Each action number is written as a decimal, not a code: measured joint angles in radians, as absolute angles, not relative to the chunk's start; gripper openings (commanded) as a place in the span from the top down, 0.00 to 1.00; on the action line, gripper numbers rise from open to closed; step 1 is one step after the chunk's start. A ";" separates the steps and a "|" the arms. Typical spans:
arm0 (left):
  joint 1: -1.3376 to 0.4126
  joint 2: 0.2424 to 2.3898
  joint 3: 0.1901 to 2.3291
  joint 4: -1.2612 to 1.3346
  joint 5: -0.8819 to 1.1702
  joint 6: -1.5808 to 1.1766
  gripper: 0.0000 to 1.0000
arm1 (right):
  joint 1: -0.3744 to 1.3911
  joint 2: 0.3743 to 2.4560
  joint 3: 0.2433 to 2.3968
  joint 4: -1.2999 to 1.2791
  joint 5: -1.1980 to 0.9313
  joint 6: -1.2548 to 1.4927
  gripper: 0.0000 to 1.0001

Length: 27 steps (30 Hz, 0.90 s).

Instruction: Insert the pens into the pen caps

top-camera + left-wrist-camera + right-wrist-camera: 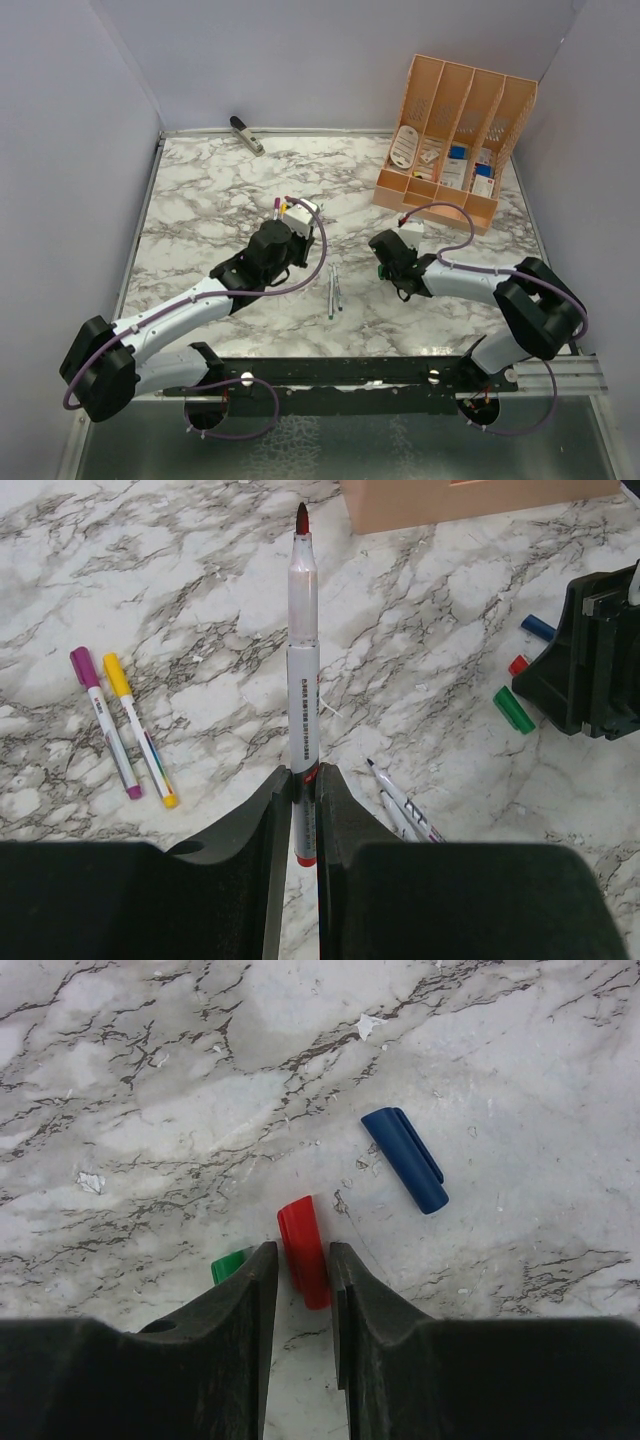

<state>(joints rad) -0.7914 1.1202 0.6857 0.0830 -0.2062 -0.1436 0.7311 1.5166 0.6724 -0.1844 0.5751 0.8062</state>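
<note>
- Surface (220, 190): white marble with grey veins; it carries every item below.
- Peach slotted desk organiser (470, 100): stands at the far right corner. Its low front compartments hold small boxes and cards and one white oval item; they are too small to identify further.
- Left arm (170, 320): extends from the near left base diagonally forward to the middle of the surface.
- Right arm (480, 280): elbow raised at the near right, forearm reaching left towards the centre.
- Left end effector (305, 780): clamped on the lower barrel of the red pen (303, 660). The pen's long axis runs straight out from the fingers, with the bare dark-red tip leading and the red end behind the jaws.
- Right end effector (303, 1260): low over the surface, its fingers straddling the red cap (305, 1250) with a narrow gap. Whether they press on it cannot be told.
- Grey-black stapler-like tool (246, 135): lies at the far left edge.
- Purple pen (105, 725) and yellow pen (140, 730): lie side by side with their caps on, left of the held pen.
- Two uncapped pens (333, 290): lie parallel between the arms, long axes running near to far.
- Blue cap (405, 1158): lies flat just right of the red cap.
- Green cap (230, 1265): partly hidden behind the right end effector's left finger.
</note>
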 measured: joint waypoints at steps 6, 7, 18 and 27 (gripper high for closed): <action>-0.791 1.114 0.686 0.084 -0.206 -0.144 1.00 | 0.731 1.526 0.674 -0.169 0.576 0.798 0.93; -0.791 1.114 0.685 0.084 -0.206 -0.144 1.00 | 0.731 1.530 0.677 -0.166 0.576 0.795 0.98; -0.791 1.101 0.653 0.117 -0.159 -0.138 1.00 | 0.731 1.537 0.686 -0.126 0.542 0.762 0.99; -0.791 1.078 0.617 0.218 -0.117 -0.135 1.00 | 0.731 1.499 0.753 0.022 0.537 0.580 0.99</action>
